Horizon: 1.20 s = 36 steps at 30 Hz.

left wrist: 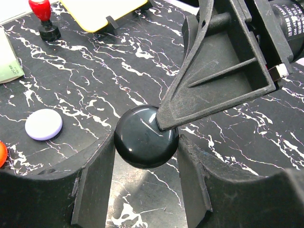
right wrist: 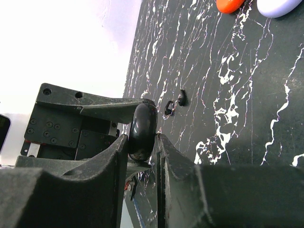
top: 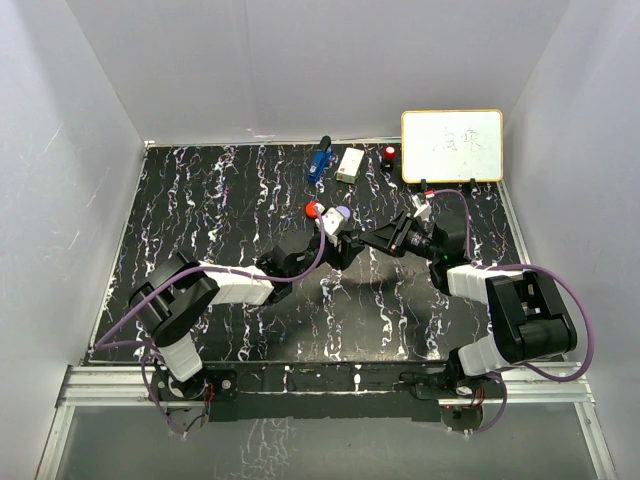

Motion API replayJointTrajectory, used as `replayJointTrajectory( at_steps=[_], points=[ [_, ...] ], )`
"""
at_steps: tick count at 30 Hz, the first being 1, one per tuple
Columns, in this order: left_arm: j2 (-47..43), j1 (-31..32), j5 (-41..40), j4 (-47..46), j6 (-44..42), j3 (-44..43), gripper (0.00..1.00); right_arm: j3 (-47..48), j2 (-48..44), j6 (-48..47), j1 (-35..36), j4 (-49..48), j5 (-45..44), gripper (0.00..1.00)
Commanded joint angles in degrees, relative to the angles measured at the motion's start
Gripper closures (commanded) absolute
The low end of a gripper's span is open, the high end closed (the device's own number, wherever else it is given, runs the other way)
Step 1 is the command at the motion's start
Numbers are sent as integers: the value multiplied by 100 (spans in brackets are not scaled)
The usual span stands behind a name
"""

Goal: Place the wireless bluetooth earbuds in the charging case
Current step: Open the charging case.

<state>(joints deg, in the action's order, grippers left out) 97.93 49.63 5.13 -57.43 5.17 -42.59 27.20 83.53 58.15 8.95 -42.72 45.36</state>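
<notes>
a shared grip at mid-worktop (top: 200,220)

the left gripper (left wrist: 146,142) presses the sides of the round black charging case (left wrist: 140,137); the right gripper (right wrist: 142,137) pinches its flat faces. two black earbuds (right wrist: 168,107) lie loose on the worktop nearby, outside it.

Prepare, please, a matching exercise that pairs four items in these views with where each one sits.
Items:
1. black charging case
2. lavender case
3. black earbuds
4. red-topped stamp

Places:
A. upright near the whiteboard
B. lying as a pair on the bare tabletop
C. clamped in the right pincer
D. flat beside the red case

Pairs: 1-C, 2-D, 3-B, 4-A
</notes>
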Motion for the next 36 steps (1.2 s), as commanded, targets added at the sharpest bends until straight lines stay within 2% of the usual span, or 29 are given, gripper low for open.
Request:
replayJointTrajectory(
  at_steps=[1,2,5,10,14,20,24,36],
  points=[
    [-208,3,14,-279,54,-14,74,-39,-41,-51,20,-359,-61,99],
    [-222,1,-20,-281,54,9,62,-35,-46,-50,19,-352,-74,99],
    [-307,3,-200,-352,77,129,46,-9,-56,-66,21,-318,-111,99],
    [-701,0,-485,-342,64,450,35,56,-23,-105,19,-261,-165,100],
    [-1129,-3,-685,-309,41,811,33,104,34,-160,17,-225,-169,100],
    [-1589,-58,-1495,-99,335,1043,30,158,26,-354,16,-17,-205,100],
    [-1441,-76,-1785,446,544,698,30,177,-48,-495,17,192,-232,100],
    [-694,-85,-1606,470,766,313,29,198,-266,-621,18,396,-195,100]
  ],
)
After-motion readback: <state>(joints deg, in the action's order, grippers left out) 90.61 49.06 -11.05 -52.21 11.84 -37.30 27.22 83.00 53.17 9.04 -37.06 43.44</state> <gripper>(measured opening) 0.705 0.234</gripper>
